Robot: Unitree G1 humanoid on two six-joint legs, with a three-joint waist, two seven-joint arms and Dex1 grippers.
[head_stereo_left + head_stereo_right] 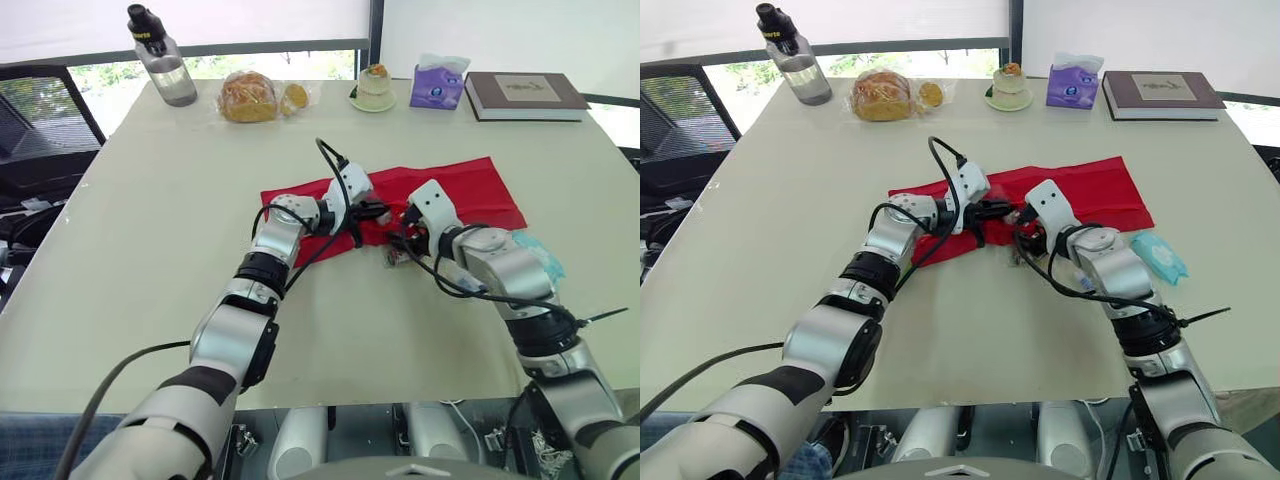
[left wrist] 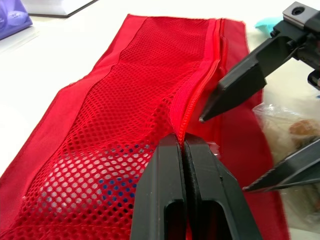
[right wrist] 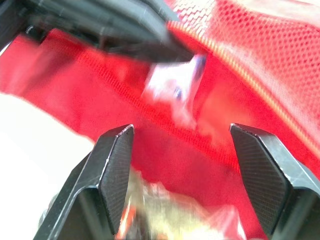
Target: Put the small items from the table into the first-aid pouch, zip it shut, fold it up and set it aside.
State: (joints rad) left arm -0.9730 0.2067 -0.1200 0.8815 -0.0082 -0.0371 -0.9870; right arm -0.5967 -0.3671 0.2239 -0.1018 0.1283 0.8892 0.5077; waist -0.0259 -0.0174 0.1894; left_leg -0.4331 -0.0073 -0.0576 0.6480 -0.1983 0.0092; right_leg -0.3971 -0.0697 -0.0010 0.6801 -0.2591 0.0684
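The red first-aid pouch (image 1: pixel 470 190) lies unfolded mid-table, its mesh pocket (image 2: pixel 125 100) unzipped. My left gripper (image 2: pixel 182 140) is shut on the pocket's zipper edge near the pouch's middle and lifts it a little. Just to its right, my right gripper (image 3: pixel 182 135) stands open at the pouch's near edge, facing the lifted opening. A clear packet (image 2: pixel 295 130) lies under and between its fingers (image 3: pixel 115 170), on the table beside the pouch. A teal packet (image 1: pixel 1160 255) rests on the table right of my right forearm. Something blue shows through the mesh.
Along the far edge stand a water bottle (image 1: pixel 165 65), bagged bread (image 1: pixel 248 97), a small dessert on a saucer (image 1: pixel 374 88), a purple tissue pack (image 1: pixel 438 85) and a book (image 1: pixel 525 95). Bare tabletop stretches left of the pouch and in front of it.
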